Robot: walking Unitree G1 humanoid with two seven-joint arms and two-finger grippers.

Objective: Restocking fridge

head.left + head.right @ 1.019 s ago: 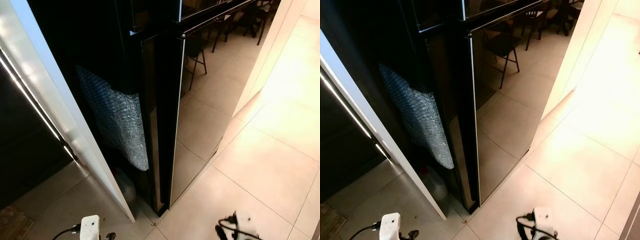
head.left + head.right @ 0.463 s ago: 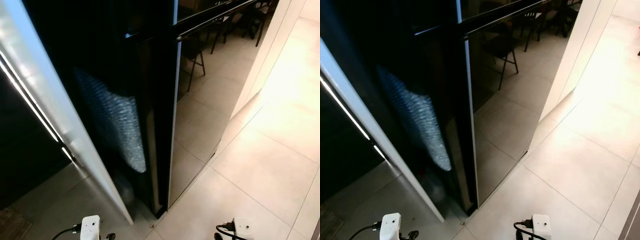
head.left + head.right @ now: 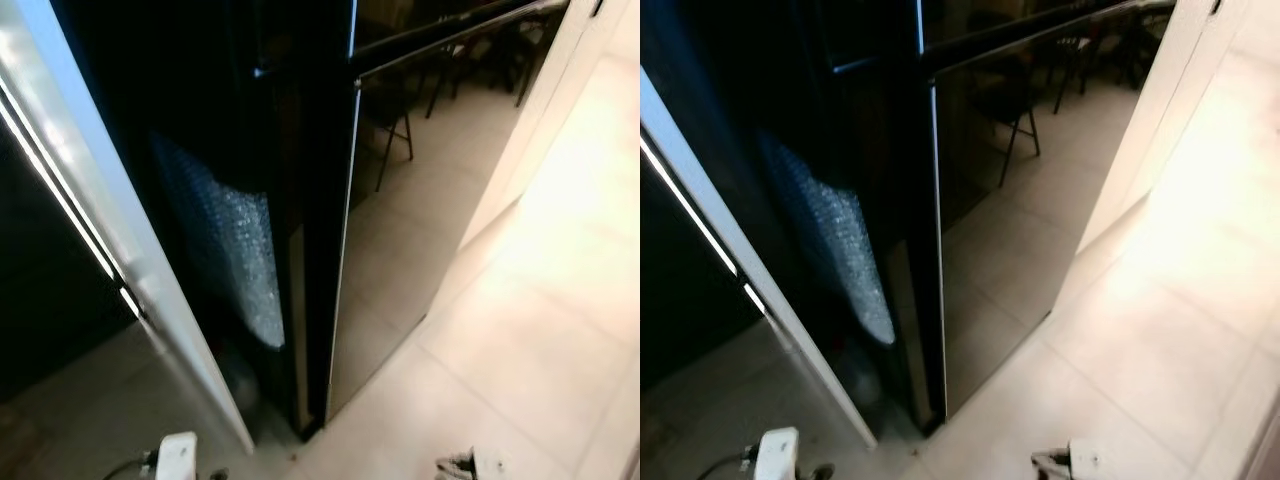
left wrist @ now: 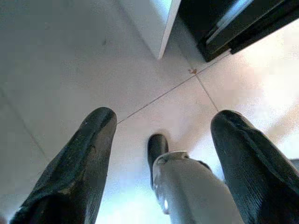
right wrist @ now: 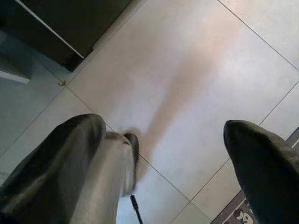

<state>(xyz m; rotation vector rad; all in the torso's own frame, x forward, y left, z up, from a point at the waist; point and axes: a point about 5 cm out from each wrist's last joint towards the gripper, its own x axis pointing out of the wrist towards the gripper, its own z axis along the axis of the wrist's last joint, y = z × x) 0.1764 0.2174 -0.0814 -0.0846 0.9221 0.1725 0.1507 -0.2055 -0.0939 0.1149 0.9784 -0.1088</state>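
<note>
both tools point(image 4: 161, 140) point(image 5: 161, 140) apparently open, empty.

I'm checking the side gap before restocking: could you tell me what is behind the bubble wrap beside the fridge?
The bubble wrap hangs against the fridge's black side. Below it, something pale and rounded sits on the floor, too blurred to identify. Whatever the wrap covers is hidden.

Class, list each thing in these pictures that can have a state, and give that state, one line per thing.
Fridge door: shut, glossy, reflecting chairs.
Bubble wrap: hanging against the fridge's dark side.
White panel: standing upright beside the fridge.
Left gripper: open, empty, pointed at the floor.
Right gripper: open, empty, pointed at the floor.
</note>
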